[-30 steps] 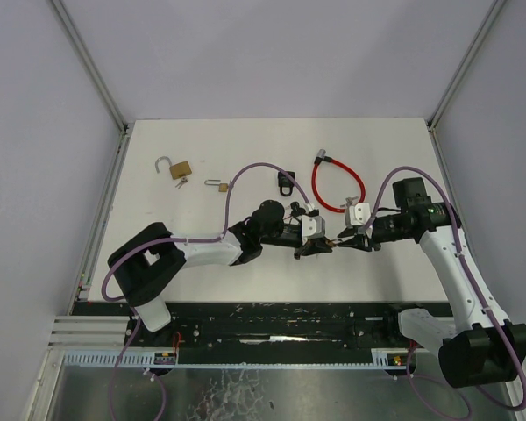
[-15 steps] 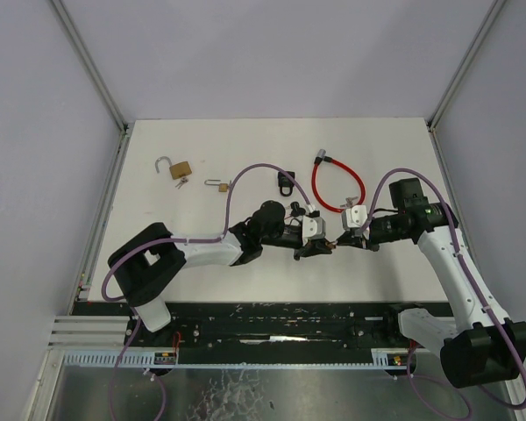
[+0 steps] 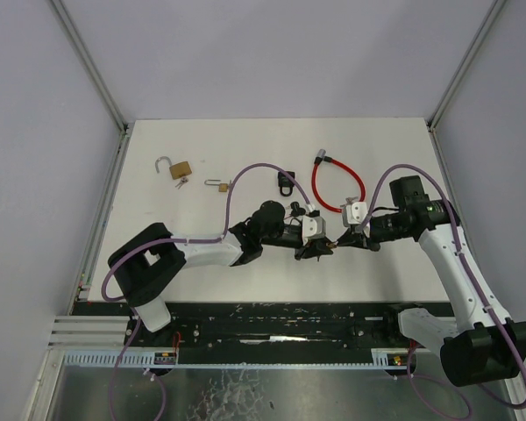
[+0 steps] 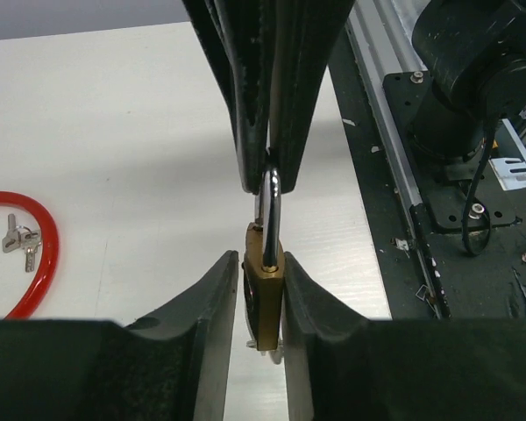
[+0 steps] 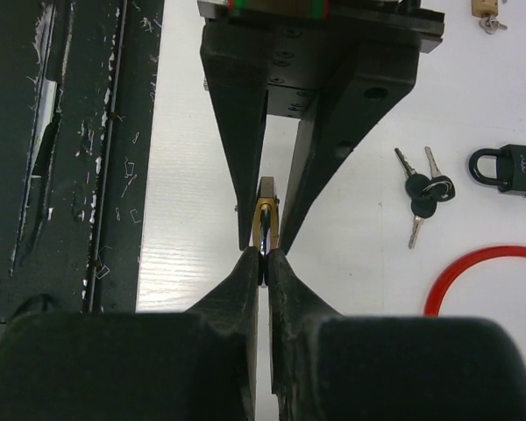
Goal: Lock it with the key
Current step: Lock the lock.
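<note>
A small brass padlock (image 4: 265, 289) hangs between both grippers above the table's near middle (image 3: 327, 243). My right gripper (image 5: 265, 256) is shut on its silver shackle (image 4: 271, 210). My left gripper (image 4: 261, 263) stands around the brass body: one finger touches it, and a thin gap shows at the other finger (image 4: 219, 298), so it is slightly open. A bit of silver metal shows under the body; I cannot tell whether it is the key. In the top view the left gripper (image 3: 320, 247) and right gripper (image 3: 340, 241) meet tip to tip.
A red cable lock (image 3: 337, 184) and a black padlock (image 3: 285, 182) lie behind the grippers, with black-headed keys (image 5: 421, 197) nearby. Silver keys (image 4: 22, 239) rest inside the red loop. An open brass padlock (image 3: 177, 168) and a smaller one (image 3: 219, 185) lie at the back left.
The right gripper's fingers have closed onto the shackle. The left gripper's fingers have spread a little off the brass body. Both arms have hardly moved.
</note>
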Controlling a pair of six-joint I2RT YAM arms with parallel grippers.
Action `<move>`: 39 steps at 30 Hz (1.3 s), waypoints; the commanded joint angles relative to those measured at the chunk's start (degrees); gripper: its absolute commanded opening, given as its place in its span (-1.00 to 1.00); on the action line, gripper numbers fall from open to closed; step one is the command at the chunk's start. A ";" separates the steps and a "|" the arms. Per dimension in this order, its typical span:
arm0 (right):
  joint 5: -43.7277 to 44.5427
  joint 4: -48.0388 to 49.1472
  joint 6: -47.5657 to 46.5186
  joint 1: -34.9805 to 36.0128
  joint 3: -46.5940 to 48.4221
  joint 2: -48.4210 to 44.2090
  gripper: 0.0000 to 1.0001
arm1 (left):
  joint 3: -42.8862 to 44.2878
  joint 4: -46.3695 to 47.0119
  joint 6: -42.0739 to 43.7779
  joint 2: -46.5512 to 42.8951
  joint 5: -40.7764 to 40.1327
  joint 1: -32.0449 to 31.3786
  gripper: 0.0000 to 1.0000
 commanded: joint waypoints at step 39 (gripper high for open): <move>-9.86 -5.12 6.14 -1.44 6.99 1.37 -1.00 | -4.87 23.65 -9.74 -0.70 5.51 3.66 -0.34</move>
